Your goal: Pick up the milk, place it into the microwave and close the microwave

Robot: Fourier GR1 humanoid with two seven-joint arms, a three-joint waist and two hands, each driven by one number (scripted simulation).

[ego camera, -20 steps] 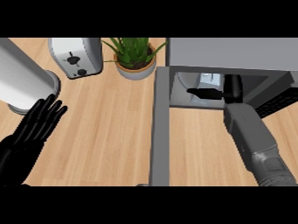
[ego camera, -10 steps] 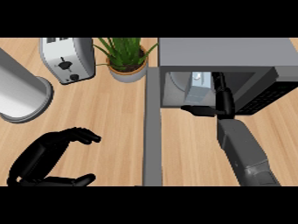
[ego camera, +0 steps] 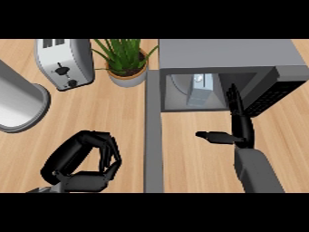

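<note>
The right hand (ego camera: 238, 122) is raised on its grey forearm, which enters from the lower edge at the view's right. Its fingers (ego camera: 233, 99) are straight and point away from the body, with the thumb stuck out to the left. The left hand (ego camera: 83, 158) sits low at the view's left, fingers curled into a loop, holding nothing.

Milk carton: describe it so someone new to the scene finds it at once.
Start at the big grey box-shaped microwave on the right of the wooden counter, its door open. Inside its cavity stands the small pale grey-white milk carton, just left of the right hand's straight black fingers. It is the only thing inside the microwave.
</note>
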